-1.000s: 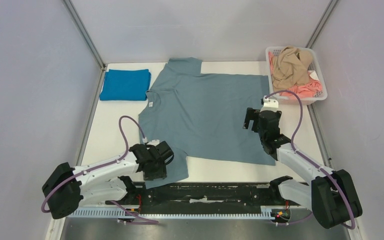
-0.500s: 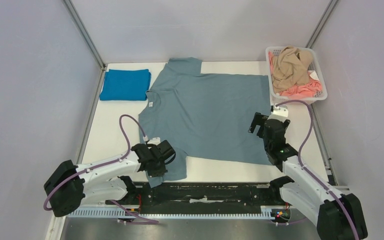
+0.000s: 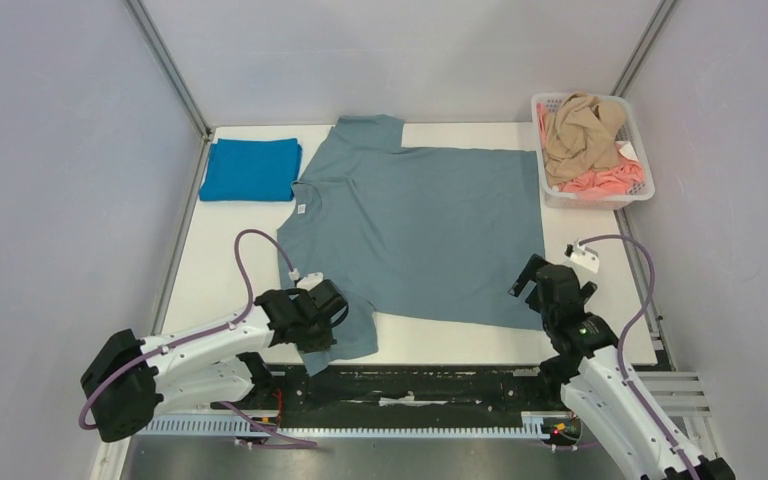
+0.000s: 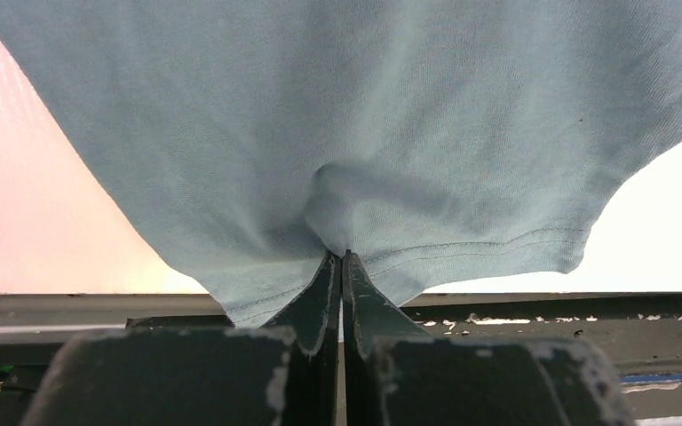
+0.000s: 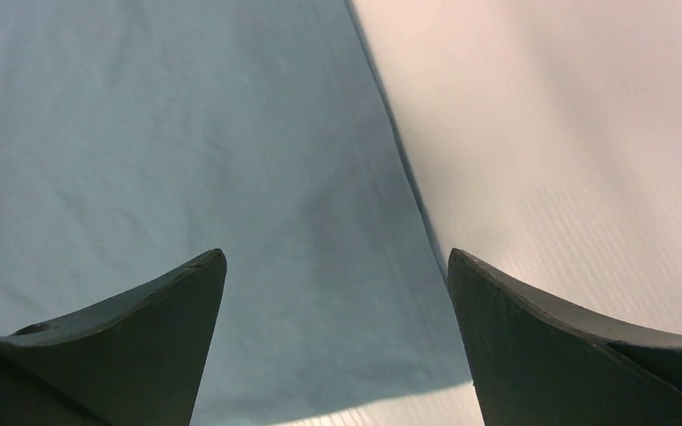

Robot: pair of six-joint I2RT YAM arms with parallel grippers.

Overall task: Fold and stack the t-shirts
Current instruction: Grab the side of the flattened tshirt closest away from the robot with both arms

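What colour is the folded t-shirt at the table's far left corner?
The folded t-shirt is bright blue; top external view.

Bright, even light with faint shadows; bare table (image 4: 18,204) glares pinkish-white in both slightly soft wrist views.

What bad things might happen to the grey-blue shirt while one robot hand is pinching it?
1. The left hand pinches only a small pucker of cloth near the sleeve hem of the grey-blue t-shirt. The cloth may slip out when pulled.
2. The right hand is open above the shirt's near right corner and holds nothing. A pull from one side alone might bunch or skew the shirt.
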